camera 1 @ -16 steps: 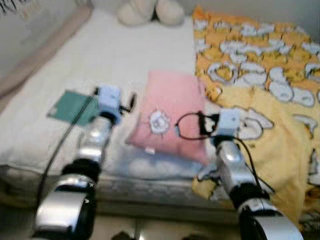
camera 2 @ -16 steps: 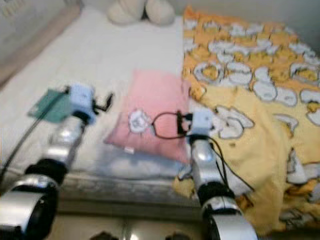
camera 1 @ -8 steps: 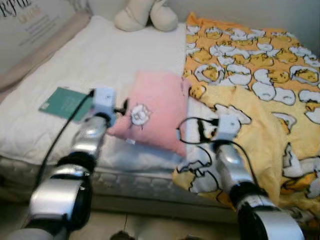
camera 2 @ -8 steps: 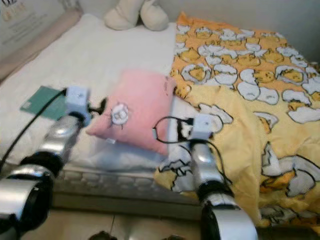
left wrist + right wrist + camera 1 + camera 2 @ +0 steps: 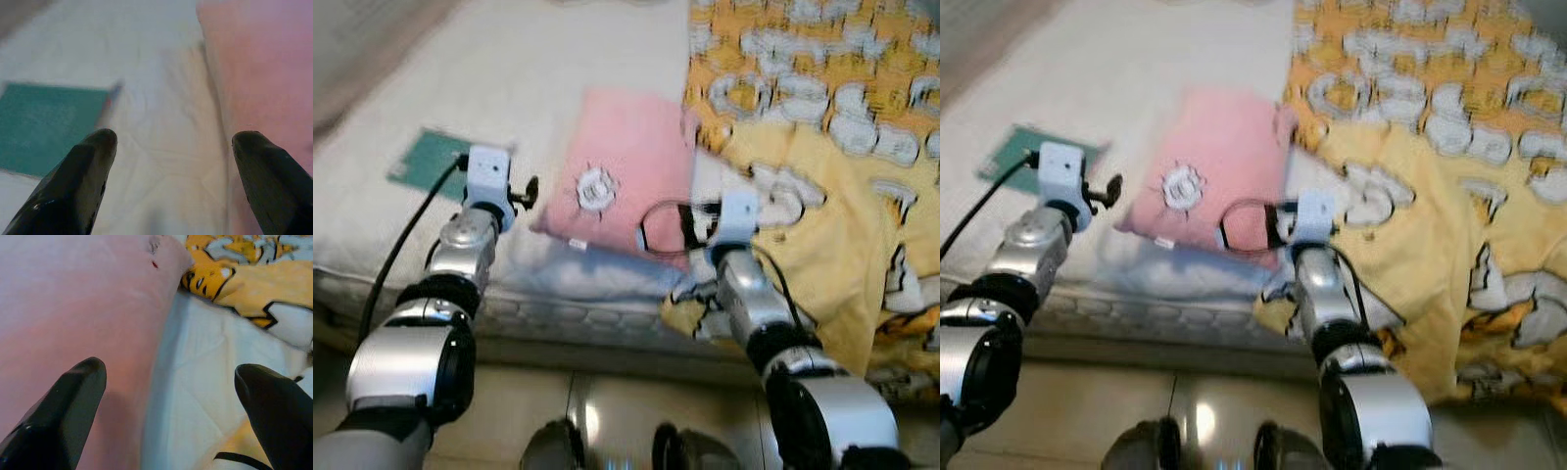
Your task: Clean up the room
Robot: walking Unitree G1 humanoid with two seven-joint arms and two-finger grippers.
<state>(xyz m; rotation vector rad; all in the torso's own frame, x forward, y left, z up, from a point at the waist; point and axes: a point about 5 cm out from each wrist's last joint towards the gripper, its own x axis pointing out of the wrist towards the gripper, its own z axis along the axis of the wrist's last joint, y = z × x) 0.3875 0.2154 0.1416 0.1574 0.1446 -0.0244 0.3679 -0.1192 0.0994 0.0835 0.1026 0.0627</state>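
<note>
Blurred pink pillow (image 5: 626, 171) between wide-open left gripper (image 5: 171, 171) and wide-open right gripper (image 5: 168, 406), blanket (image 5: 822, 147) cut off.

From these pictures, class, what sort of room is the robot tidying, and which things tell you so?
Most likely a bedroom. A bed with a white quilted cover stands before the robot, a pink pillow lies on it, and a yellow blanket with a cartoon print is rumpled beside the pillow.
</note>
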